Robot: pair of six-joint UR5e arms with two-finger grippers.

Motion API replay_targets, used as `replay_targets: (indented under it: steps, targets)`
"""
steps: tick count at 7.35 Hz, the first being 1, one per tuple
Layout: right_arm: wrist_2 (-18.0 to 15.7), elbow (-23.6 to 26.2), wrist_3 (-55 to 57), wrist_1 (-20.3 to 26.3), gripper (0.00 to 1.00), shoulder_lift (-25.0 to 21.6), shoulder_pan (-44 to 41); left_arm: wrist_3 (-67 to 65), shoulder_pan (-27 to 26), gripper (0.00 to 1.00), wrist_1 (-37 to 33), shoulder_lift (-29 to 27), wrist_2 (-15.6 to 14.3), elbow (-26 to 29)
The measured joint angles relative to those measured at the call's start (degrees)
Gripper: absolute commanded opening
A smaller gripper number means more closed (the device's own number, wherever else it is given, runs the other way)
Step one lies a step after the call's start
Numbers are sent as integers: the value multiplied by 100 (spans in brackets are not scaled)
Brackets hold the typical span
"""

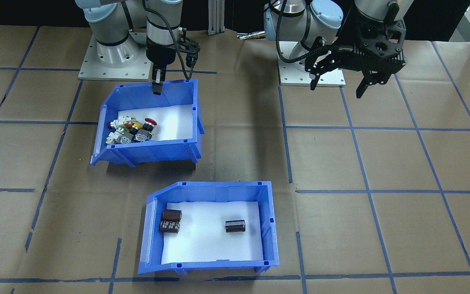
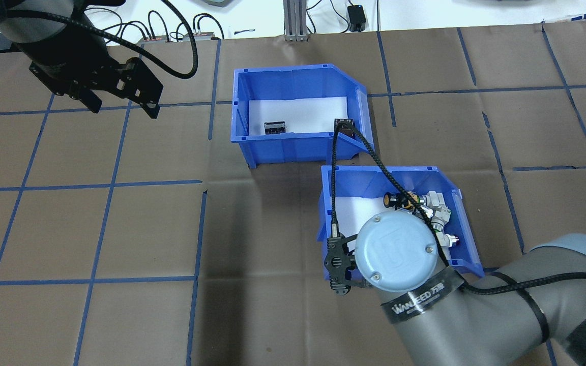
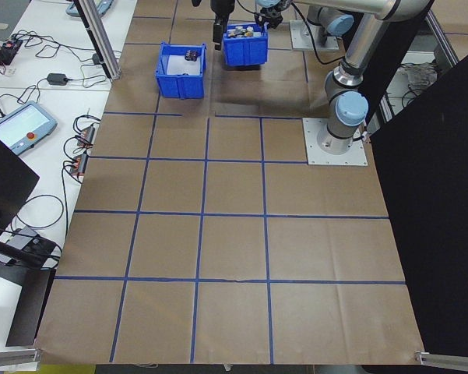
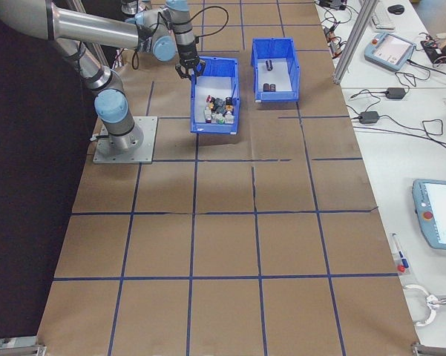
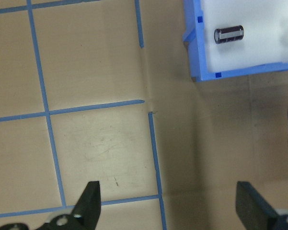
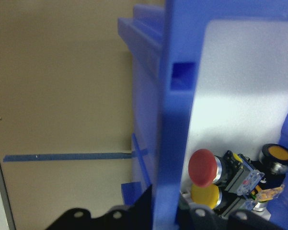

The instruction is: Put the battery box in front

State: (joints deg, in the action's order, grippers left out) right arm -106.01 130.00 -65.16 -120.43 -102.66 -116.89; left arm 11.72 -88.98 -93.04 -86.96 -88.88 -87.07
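Note:
The battery box (image 1: pixel 214 186), a blue sloped-front bin with a white foam floor, sits nearest the operators' edge and holds three dark cells (image 1: pixel 235 226). In the overhead view the battery box (image 2: pixel 293 150) is the farther bin. Behind it stands an identical blue switch bin (image 1: pixel 153 149) full of coloured push-buttons (image 1: pixel 133 130). My right gripper (image 1: pixel 157 90) is shut on that bin's rear wall (image 6: pixel 175 120), which runs between its fingers. My left gripper (image 1: pixel 336 90) hangs open and empty above bare table, well away from both bins; its wrist view catches a corner of the battery box (image 5: pixel 191 43).
Brown paper with a blue tape grid covers the table. Both arm base plates (image 1: pixel 112 69) (image 1: pixel 312 77) and an aluminium post (image 1: pixel 216 16) stand at the robot's edge. A black cable (image 2: pixel 364 147) arcs over the two bins. A side bench (image 4: pixel 401 111) carries pendants and cables.

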Motion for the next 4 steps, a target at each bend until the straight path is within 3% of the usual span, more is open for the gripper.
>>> replay_targets:
  steps: [4]
  targets:
    - [-554,-790,1134,-122,0,1180,-1131,58,3,100,85,134,-386,-264]
